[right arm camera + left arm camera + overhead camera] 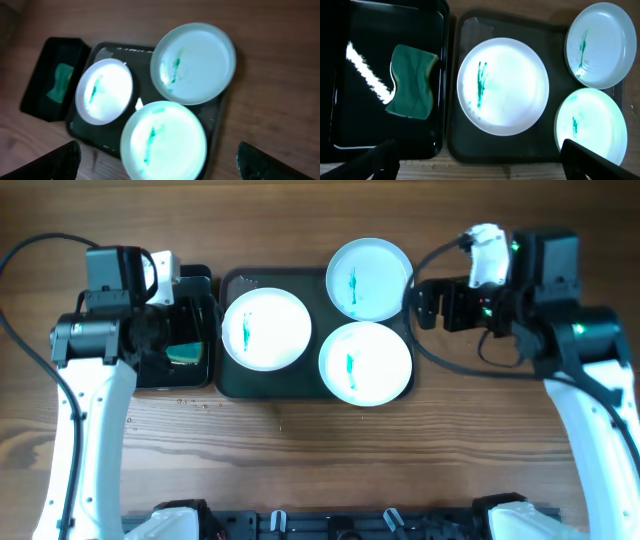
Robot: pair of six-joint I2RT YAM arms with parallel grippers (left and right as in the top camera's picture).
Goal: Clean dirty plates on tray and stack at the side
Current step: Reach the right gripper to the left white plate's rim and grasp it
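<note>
Overhead: all three plates (266,329) sit on the tray (300,383), each with a teal smear, so we reckon wiping hasn't started. The next move probably calls for grabbing the sponge (183,352).

Left wrist: our left hand (479,145) is spread wide and empty, hovering over the bin (340,125) and the tray edge.

Right wrist: our right hand (159,147) is wide open too, holding nothing, above the plates.
</note>
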